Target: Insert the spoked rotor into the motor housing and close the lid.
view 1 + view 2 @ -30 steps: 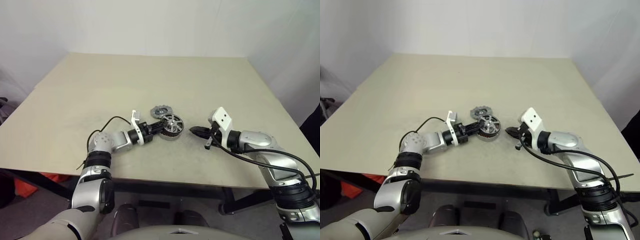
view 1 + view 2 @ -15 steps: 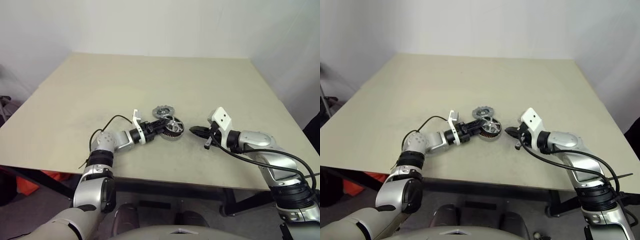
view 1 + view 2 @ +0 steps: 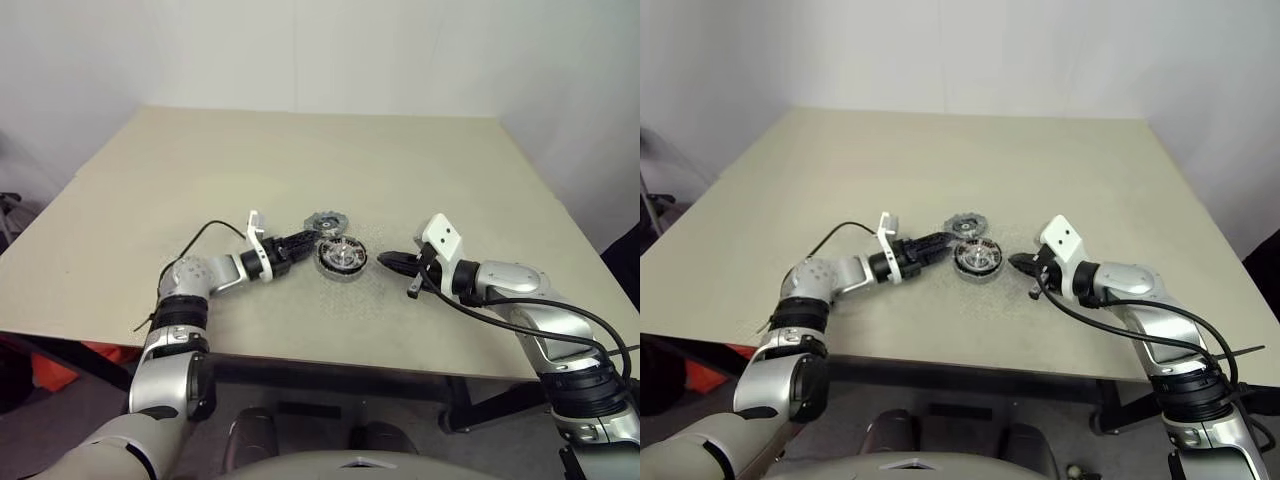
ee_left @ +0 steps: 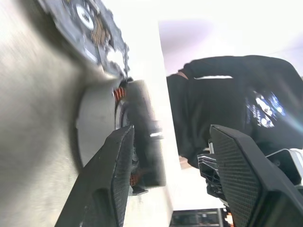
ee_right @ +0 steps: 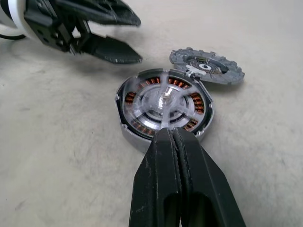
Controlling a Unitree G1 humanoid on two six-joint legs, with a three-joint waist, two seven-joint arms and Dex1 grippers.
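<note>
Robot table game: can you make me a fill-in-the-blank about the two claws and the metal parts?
1. The silver spoked rotor sits inside the round metal motor ____.
2. The left gripper has its fingers ____.
3. The right gripper is ____.
4. The grey notched lid lies on the ____.

Missing words: housing; open; shut; table

Left gripper (image 3: 303,240) fingers spread apart; right gripper (image 3: 385,262) fingers pressed together.
</note>
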